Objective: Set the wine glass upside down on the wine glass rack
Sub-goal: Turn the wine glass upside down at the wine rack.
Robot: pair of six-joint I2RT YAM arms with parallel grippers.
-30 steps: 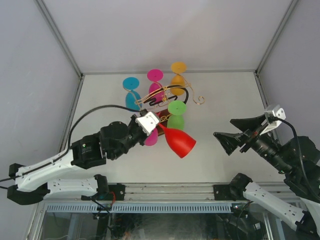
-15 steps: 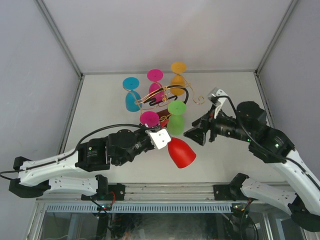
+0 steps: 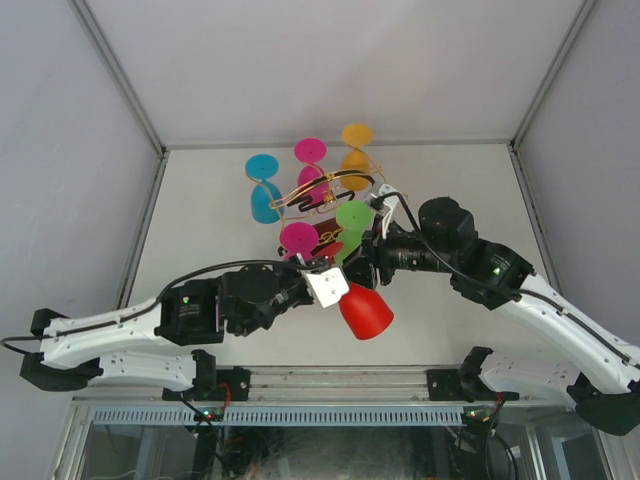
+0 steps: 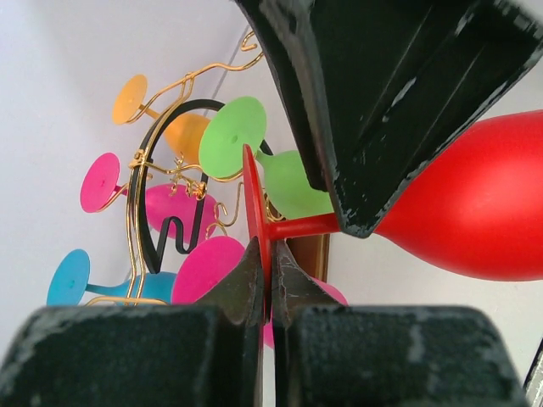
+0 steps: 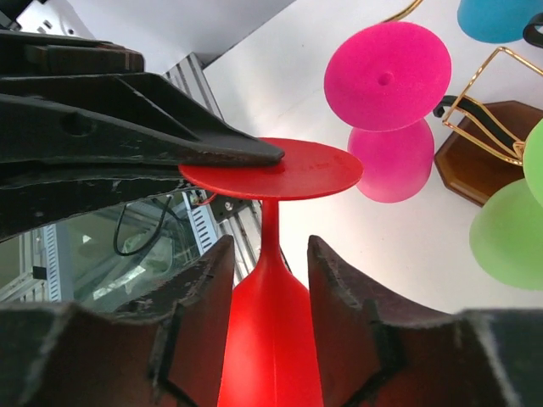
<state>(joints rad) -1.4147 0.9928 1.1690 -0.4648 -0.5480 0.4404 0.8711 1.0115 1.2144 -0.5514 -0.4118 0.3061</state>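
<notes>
We're at the hand-over step. L end effector (image 3: pixel 325 285) is clamped on the foot of the red glass (image 3: pixel 365 312), held in the air close to the rack (image 3: pixel 345 180), above the desk (image 3: pixel 470 200). R end effector (image 5: pixel 267 284) has its fingers (image 5: pixel 191 297) apart, one each side of the stem, not squeezing yet. Next, we think: R shuts on the stem, L lets go, then R hangs it bowl-down w/o bumping the green glass (image 3: pixel 352 218).
</notes>
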